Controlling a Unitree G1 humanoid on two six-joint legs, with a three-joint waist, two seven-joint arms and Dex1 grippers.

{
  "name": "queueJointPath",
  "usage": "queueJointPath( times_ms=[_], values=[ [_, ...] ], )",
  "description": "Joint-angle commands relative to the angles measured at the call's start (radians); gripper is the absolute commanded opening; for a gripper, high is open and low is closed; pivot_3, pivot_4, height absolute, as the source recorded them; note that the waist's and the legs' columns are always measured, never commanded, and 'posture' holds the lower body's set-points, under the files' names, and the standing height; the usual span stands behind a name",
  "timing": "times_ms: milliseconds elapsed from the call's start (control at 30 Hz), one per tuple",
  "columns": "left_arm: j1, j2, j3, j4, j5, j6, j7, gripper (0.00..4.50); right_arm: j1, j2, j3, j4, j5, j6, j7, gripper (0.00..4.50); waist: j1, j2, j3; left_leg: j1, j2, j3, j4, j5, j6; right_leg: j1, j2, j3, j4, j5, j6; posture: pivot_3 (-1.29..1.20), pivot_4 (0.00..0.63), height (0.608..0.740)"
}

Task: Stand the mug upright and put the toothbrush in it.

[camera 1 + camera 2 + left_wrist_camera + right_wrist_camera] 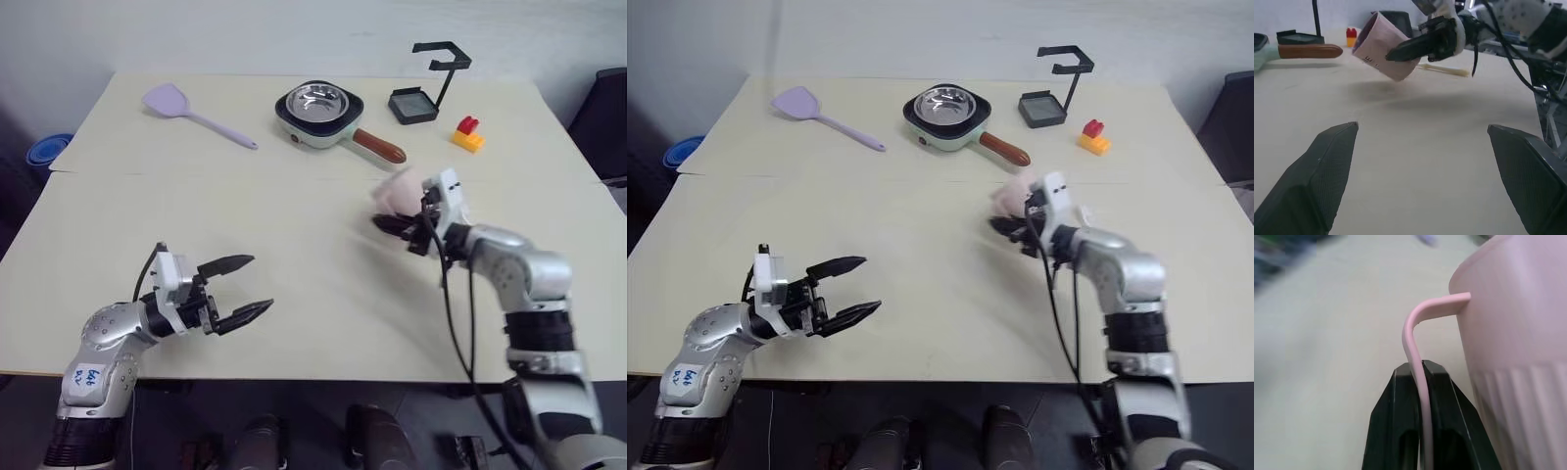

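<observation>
A: Where's the mug [1385, 53] right now?

B: Right of centre in the head views, lifted clear of the table [313, 304]. In the left wrist view it hangs tilted, mouth toward the upper left of that frame, with its shadow on the tabletop below it

A: And what has hold of it?

B: The right gripper [1419, 374]. Its two black fingers are pinched together on the mug's thin loop handle [1415, 333]; the right wrist view shows the pink strip squeezed between them, the ribbed wall just beside

A: The toothbrush?

B: Lying flat on the table behind the mug, a slim cream stick [1444, 70] in the upper middle of the left wrist view. Nothing touches it

A: The other arm?

B: The left gripper [245, 286] sits at lower left of the head views, over bare table, fingers spread wide and holding nothing, well apart from the mug

A: Anything else on the table?

B: Along the far edge: a lilac spatula [186, 110] at upper left, a mint-green pan [320, 116] with a brown handle at top centre, a black stand [427, 88] to its right, and a small red and yellow block [467, 133] beside that. A blue object [47, 153] sits off the table's left edge
</observation>
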Motion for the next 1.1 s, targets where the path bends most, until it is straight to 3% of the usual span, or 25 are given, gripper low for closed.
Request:
queueJointPath(
  times_ms=[33,133,233,367,400,633,833,933,1067,1100],
  values=[
    [-0.026,0.0,0.06,-0.057,-0.067,0.03,0.038,4.5,0.034,0.105,0.055,0.05,-0.01,-0.267,0.118,0.01,0.002,0.0,0.0,0.0,0.0,0.0,0.0,0.0,0.0,0.0,0.0,0.0,0.0,0.0,0.0,0.0,0.15,0.74],
    [-0.02,0.015,0.074,-0.071,-0.071,0.044,0.037,4.5,0.025,0.211,0.089,0.235,-0.069,-0.461,0.142,0.01,0.001,0.0,0.0,0.0,-0.001,-0.001,0.001,0.0,0.0,0.001,-0.001,0.0,0.0,0.0,0.0,0.0,0.15,0.74],
    [-0.006,0.03,0.084,-0.084,-0.072,0.055,0.033,4.5,0.003,0.244,0.129,0.415,-0.144,-0.614,0.177,0.01,0.0,0.0,0.0,0.0,-0.002,-0.001,0.001,0.0,0.0,0.001,-0.001,0.0,0.001,0.0,0.0,0.0,0.15,0.74],
    [0.003,0.039,0.086,-0.096,-0.065,0.061,0.034,4.5,-0.029,0.244,0.132,0.56,-0.16,-0.633,0.214,0.01,-0.004,0.0,0.0,0.002,-0.001,-0.001,0.001,0.0,0.0,0.002,-0.001,0.001,0.001,0.0,0.0,0.0,0.15,0.74],
    [0.007,0.042,0.087,-0.1,-0.064,0.062,0.035,4.5,-0.034,0.239,0.132,0.582,-0.176,-0.667,0.213,0.3,-0.004,0.0,0.0,0.002,-0.001,-0.001,0.002,0.0,0.0,0.002,0.0,0.001,0.002,0.0,0.0,0.0,0.15,0.74],
    [0.034,0.046,0.082,-0.117,-0.053,0.062,0.037,4.5,0.006,0.119,0.122,0.425,-0.148,-0.582,0.271,0.3,0.003,0.0,0.0,0.004,-0.002,-0.002,0.002,0.0,0.0,0.004,-0.002,0.001,0.002,0.0,-0.001,0.0,0.15,0.74],
    [0.012,0.041,0.06,-0.091,-0.039,0.052,0.027,4.5,0.046,0.044,0.091,0.285,-0.089,-0.4,0.242,2.17,0.0,0.001,0.0,0.003,-0.003,-0.002,0.001,0.0,0.0,0.004,-0.003,0.0,0.002,0.0,-0.001,0.0,0.15,0.74],
    [-0.001,0.036,0.045,-0.079,-0.032,0.047,0.02,4.5,0.049,0.048,0.079,0.293,-0.105,-0.418,0.204,3.08,-0.002,0.001,0.0,0.004,-0.001,-0.001,0.001,0.0,-0.001,0.004,-0.001,0.001,0.002,0.0,-0.001,0.0,0.15,0.74],
    [-0.007,0.041,0.041,-0.081,-0.031,0.049,0.013,4.5,0.09,-0.006,0.117,0.248,-0.138,-0.435,0.262,4.47,0.0,0.001,0.0,0.004,-0.001,-0.001,0.001,-0.001,-0.001,0.004,-0.001,0.001,0.002,-0.001,-0.001,0.0,0.15,0.74],
    [-0.007,0.041,0.043,-0.082,-0.032,0.05,0.012,4.5,0.1,-0.02,0.123,0.233,-0.142,-0.441,0.277,4.47,0.003,0.001,0.001,0.003,-0.001,-0.001,0.001,-0.001,-0.001,0.003,-0.001,0.001,0.001,-0.001,-0.001,0.0,0.15,0.74]
  ],
)
